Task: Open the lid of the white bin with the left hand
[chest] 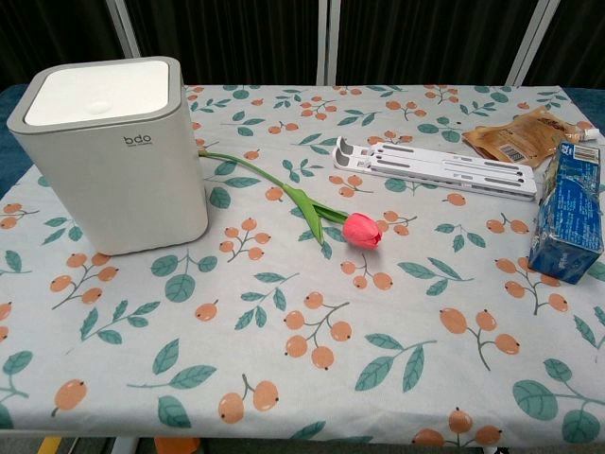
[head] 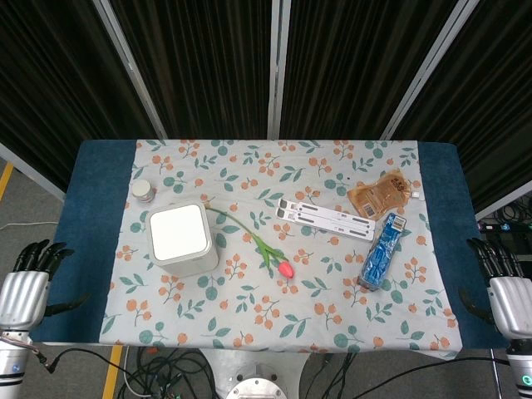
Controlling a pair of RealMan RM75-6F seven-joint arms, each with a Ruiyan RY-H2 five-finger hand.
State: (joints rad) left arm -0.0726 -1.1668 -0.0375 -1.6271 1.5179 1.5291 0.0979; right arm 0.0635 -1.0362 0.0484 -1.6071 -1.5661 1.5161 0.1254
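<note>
The white bin [head: 181, 237] stands on the left part of the floral tablecloth, its flat white lid [head: 178, 230] down. In the chest view the bin [chest: 118, 161] fills the upper left, with the lid [chest: 102, 91] level on top. My left hand [head: 33, 274] hangs off the table's left front corner, well left of the bin, fingers apart and holding nothing. My right hand [head: 501, 274] hangs off the right front corner, also empty with fingers apart. Neither hand shows in the chest view.
A pink tulip [head: 264, 246] lies just right of the bin. Further right lie a white folding stand [head: 326, 219], a blue packet [head: 383, 251] and a brown snack pouch [head: 380, 194]. A small jar [head: 143, 191] sits behind the bin.
</note>
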